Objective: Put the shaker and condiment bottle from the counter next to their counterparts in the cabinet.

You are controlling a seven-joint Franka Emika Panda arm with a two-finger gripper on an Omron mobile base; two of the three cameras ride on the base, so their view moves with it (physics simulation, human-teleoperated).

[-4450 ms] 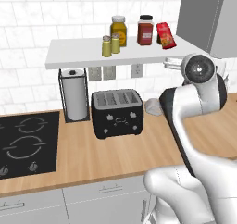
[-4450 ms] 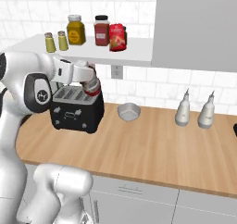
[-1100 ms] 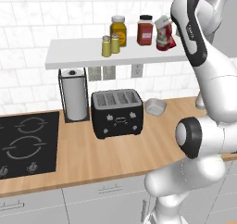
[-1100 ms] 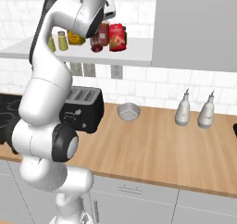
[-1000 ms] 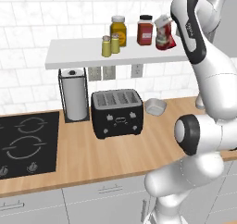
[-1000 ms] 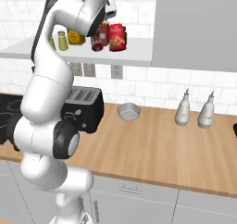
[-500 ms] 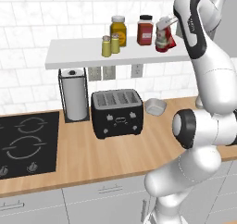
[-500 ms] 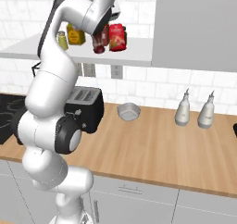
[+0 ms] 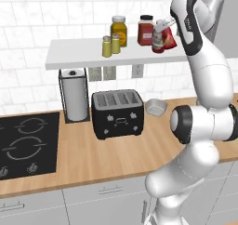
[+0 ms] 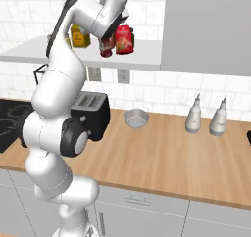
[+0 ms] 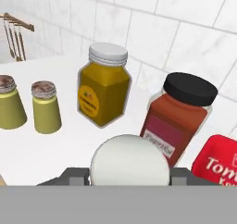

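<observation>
Up from the tabletop since a few seconds back, my gripper (image 9: 160,33) now hangs at the shelf (image 9: 74,56), jaws clenched on the condiment bottle (image 9: 158,37), just in front of the dark-red jar (image 11: 180,116). Both shakers (image 11: 46,107) already stand together left of that jar, so only set-down remains, I'd say.

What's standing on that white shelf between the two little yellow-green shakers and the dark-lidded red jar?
In the hand view, the amber jar with its pale lid stands between the shakers and the red jar on the shelf.
</observation>
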